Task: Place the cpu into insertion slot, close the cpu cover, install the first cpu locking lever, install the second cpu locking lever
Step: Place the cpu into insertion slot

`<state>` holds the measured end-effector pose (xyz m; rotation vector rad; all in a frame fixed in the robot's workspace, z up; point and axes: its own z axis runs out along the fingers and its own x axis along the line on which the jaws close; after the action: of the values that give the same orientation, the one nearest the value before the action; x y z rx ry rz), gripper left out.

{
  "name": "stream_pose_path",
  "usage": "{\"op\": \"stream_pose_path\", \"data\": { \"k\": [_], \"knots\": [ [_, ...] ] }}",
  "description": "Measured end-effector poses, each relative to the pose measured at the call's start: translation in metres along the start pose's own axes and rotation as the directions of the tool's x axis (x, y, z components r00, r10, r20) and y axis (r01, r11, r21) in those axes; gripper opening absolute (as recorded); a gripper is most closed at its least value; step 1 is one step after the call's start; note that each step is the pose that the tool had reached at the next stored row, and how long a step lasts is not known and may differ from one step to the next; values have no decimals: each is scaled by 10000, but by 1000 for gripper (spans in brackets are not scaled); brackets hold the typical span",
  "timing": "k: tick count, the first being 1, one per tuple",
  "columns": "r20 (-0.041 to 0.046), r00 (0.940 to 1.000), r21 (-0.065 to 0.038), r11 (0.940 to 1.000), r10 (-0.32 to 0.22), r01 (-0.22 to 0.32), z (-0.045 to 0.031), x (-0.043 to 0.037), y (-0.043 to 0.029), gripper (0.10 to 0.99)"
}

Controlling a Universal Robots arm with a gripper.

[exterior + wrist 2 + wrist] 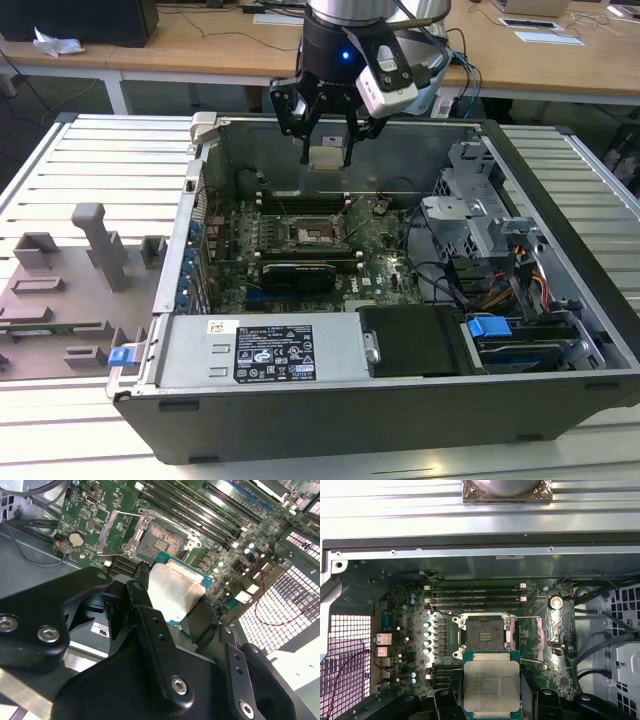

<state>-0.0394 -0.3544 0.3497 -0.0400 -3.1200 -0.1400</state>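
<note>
Exterior view: I see gripper [327, 155] hanging by the far wall of the case [450, 410], cpu [328, 158] nipped between wide-set jaws, well above the board [380, 240].
Second wrist view: jaws clamp cpu's opposite edges; bare slot [162, 542] beyond it.
First wrist view: cpu's printed face shows, slot just past it, cover [540, 640] swung open alongside.

A: Count's on! One pale silver-grey flat square cpu [492, 686], one small dark square insertion slot with a silver rim [484, 635].
B: One thin silver square-frame cpu cover [104, 534], one round silver coin battery [555, 601].
A: Two blue plastic tabs [490, 327], one long black graphics card [297, 274].
</note>
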Motion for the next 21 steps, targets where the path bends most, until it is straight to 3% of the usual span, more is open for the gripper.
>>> {"op": "stream_pose_path", "data": {
  "k": [21],
  "knots": [
    [0,10000,-1,10000,0,0,178,-4,-16,545]
  ]
}}
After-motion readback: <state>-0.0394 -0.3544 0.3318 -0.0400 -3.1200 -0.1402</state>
